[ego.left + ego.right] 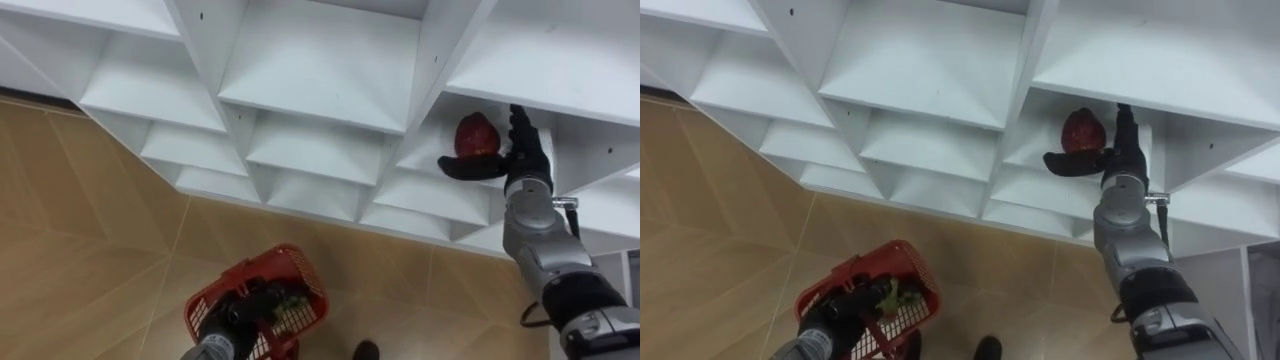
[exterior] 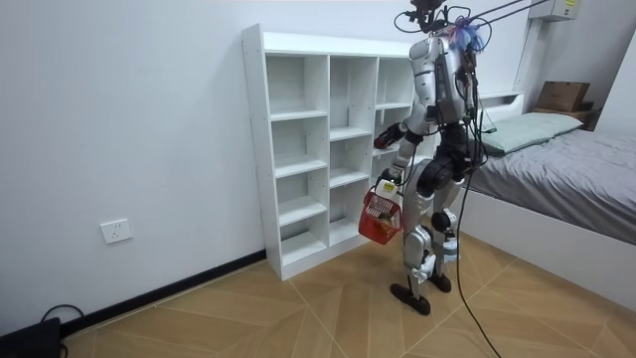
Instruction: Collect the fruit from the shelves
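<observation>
The robot stands close against the white shelf unit (image 1: 320,60), with a bed (image 2: 556,149) behind it. Its right hand (image 1: 520,150) is up in a compartment, spread: fingers upright to the right of a red fruit (image 1: 477,135), thumb stretched out under it. The compartment's upright divider stands just beside the hand. Down by its legs the left hand (image 1: 240,310) is curled round the handle of a red basket (image 1: 310,280), which has something greenish lying in it.
</observation>
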### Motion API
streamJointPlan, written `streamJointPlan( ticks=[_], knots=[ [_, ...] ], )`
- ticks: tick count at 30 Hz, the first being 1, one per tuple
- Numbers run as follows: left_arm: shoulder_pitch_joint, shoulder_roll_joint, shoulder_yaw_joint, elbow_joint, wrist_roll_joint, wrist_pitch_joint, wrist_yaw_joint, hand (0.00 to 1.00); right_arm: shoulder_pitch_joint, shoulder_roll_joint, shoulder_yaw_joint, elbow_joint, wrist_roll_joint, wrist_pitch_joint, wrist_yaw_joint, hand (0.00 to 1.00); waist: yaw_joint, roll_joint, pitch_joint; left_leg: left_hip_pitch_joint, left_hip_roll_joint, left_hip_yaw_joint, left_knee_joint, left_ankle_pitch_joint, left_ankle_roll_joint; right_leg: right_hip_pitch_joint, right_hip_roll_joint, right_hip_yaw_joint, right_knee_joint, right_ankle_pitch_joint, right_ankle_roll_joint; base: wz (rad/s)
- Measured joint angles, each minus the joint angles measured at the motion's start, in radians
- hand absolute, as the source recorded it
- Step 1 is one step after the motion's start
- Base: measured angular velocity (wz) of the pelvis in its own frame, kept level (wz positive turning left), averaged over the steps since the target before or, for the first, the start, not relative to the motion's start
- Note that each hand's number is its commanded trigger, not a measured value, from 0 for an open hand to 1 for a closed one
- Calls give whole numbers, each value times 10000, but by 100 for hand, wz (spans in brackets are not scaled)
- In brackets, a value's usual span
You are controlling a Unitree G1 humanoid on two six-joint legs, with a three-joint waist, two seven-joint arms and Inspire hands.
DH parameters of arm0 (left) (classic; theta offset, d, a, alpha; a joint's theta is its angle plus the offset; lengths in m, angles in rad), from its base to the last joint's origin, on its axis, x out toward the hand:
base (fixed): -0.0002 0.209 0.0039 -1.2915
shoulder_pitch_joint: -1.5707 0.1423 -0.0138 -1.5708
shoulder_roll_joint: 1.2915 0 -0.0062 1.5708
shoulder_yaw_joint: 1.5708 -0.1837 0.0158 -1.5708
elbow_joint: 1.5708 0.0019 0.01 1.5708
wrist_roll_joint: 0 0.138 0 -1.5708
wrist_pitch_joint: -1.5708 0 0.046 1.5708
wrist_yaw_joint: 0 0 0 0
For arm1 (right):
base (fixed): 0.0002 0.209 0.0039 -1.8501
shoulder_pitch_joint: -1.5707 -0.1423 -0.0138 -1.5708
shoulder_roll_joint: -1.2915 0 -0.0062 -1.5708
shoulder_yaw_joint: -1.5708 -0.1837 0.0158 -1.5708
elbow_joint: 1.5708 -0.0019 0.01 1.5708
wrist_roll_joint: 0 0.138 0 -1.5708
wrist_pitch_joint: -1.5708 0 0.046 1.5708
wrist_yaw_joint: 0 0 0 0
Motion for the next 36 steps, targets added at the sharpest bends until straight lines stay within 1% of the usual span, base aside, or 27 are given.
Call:
streamJointPlan(
  ticks=[7,13,14,15,16,21,26,28,36],
  knots=[
    [-193,-7,0,365,-3,69,5,100,-4,5,1,42,-2,32,4,0,11,3,-1,5,0,11,7,23,0,6,-9,-5,10,1,-2,0],
    [-191,-31,-1,361,-1,69,4,100,-4,31,0,44,-98,32,-2,0,25,3,-1,1,0,10,0,23,1,0,-8,-6,11,1,-2,0],
    [-192,-33,-2,361,-1,69,4,100,-5,30,-1,44,-99,32,-3,5,25,4,-2,1,0,11,0,23,1,1,-8,-6,11,1,-2,0],
    [-190,-30,-9,362,-4,69,3,100,-8,30,0,43,-99,32,-3,55,19,4,-2,1,0,10,-3,23,1,0,-8,-9,11,1,-2,0],
    [-191,-28,-9,362,-4,70,3,100,-10,30,0,42,-99,32,-6,100,19,4,-2,1,0,10,-5,23,1,0,-8,-10,11,1,-2,0],
    [-188,-26,-18,363,-4,69,1,100,-113,21,-11,43,-104,32,-221,100,-3,5,-3,2,0,13,-4,23,0,1,-7,-9,11,1,-2,0],
    [-208,-24,-168,362,-9,68,-1,100,-181,58,0,41,-100,32,-186,100,17,8,-5,3,0,12,-2,27,-1,1,-6,-5,11,2,-3,0],
    [-260,-34,-170,362,-19,68,-2,100,-186,76,-1,41,-83,83,-142,100,47,10,-6,3,0,13,-4,28,0,-1,-8,-5,10,2,-3,0],
    [-338,-46,-172,361,-68,69,-2,100,-205,74,-1,41,-97,97,-135,100,172,23,-14,4,0,11,-7,33,3,2,-8,-10,7,2,-2,0]
  ],
)
